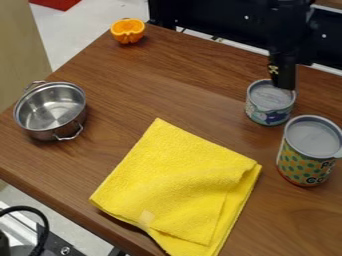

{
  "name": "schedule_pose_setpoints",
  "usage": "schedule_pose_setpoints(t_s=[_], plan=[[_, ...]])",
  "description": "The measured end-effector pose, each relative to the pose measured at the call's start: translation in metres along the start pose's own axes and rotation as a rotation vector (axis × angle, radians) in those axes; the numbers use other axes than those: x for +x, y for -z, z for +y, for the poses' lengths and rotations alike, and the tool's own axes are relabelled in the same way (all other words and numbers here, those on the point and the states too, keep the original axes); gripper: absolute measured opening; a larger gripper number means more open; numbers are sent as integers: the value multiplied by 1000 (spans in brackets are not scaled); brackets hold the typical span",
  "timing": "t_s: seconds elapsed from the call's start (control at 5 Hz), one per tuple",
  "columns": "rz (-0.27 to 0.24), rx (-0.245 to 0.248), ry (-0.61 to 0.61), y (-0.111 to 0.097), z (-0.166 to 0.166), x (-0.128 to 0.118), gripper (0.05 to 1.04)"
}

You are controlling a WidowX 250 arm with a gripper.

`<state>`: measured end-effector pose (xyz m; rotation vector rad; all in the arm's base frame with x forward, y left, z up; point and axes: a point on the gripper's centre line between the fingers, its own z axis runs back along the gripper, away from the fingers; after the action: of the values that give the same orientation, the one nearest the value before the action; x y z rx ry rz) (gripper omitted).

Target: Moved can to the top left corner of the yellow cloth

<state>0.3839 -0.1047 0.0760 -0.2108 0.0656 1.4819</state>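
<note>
My gripper [282,75] hangs down at the upper right, its lower end at the back right rim of the smaller can [268,106]. That can stands upright, with a grey top and a blue, green and white label. The yellow cloth [180,185] lies folded in the lower middle of the table, to the left of the cans. A taller can [306,162] with a yellow and green dotted label stands upright at the right edge, nearer the camera.
A steel pot [51,111] with two handles stands at the left of the wooden table [174,85]. A cut orange [127,31] sits near the far left corner. The table's near edge runs diagonally down the lower left.
</note>
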Motion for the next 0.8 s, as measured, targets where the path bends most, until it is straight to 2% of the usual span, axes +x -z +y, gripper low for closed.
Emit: schedule_pose_setpoints(t_s=[0.2,0.4,0.8], plan=[[-16,-36,-44,2,-4,-6,998],[-10,-16,-88,7,-8,-7,998],[-29,-34,-99,18,-9,-7,998]])
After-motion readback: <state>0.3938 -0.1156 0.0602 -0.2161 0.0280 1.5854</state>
